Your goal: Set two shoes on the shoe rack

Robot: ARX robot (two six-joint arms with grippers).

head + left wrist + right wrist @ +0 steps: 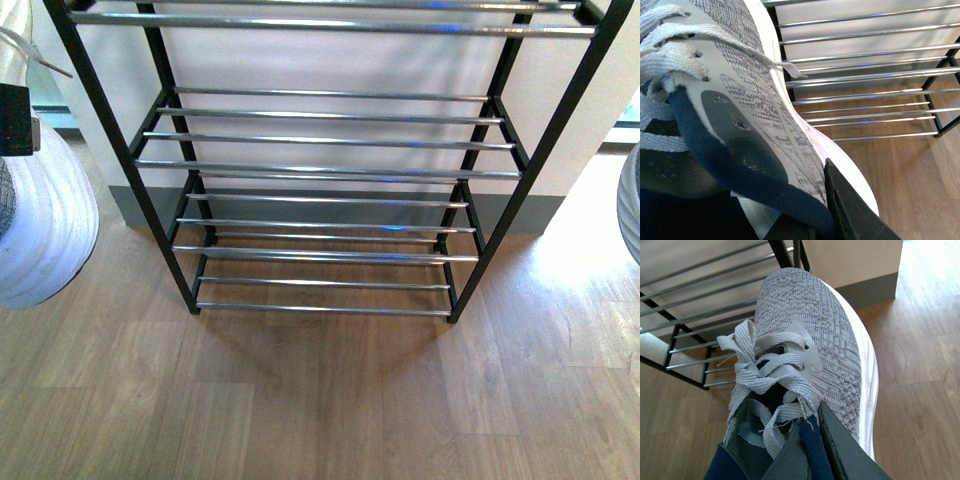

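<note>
The shoe rack (330,170), black-framed with chrome bars, stands straight ahead in the front view, and its visible tiers hold nothing. My left gripper (815,202) is shut on a grey sneaker (755,100), one black finger (845,205) outside the collar and the dark lining pinched. This shoe's white sole (45,220) shows at the left edge of the front view, held off the floor. My right gripper (812,442) is shut on the other grey sneaker (830,340) at its dark collar, toe pointing towards the rack's side frame (785,252).
Wooden floor (320,400) stretches in front of the rack. A white wall with a grey skirting board (510,215) runs right behind it. The right sneaker's edge (630,200) shows at the far right of the front view.
</note>
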